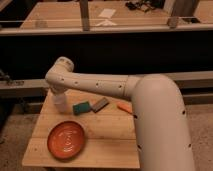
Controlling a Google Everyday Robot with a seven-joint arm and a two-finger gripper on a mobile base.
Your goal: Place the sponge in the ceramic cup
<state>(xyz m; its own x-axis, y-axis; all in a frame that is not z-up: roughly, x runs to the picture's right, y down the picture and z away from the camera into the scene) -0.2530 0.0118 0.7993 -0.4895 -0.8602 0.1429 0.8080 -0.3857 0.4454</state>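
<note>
A green sponge [81, 107] lies flat on the small wooden table [110, 142], near its back edge. Just left of it stands a pale translucent object [61, 105]. My white arm reaches in from the lower right across the table, and its gripper [57, 94] hangs over the table behind the orange ceramic cup, at the table's back left corner. The cup's top is open and in full view. The sponge is apart from the gripper, a short way to its right.
A dark grey block [100, 104] lies right of the sponge, and an orange stick-like object [125, 107] lies further right. The orange ceramic cup, a wide bowl, sits at the front left. A dark counter [120, 47] runs behind the table.
</note>
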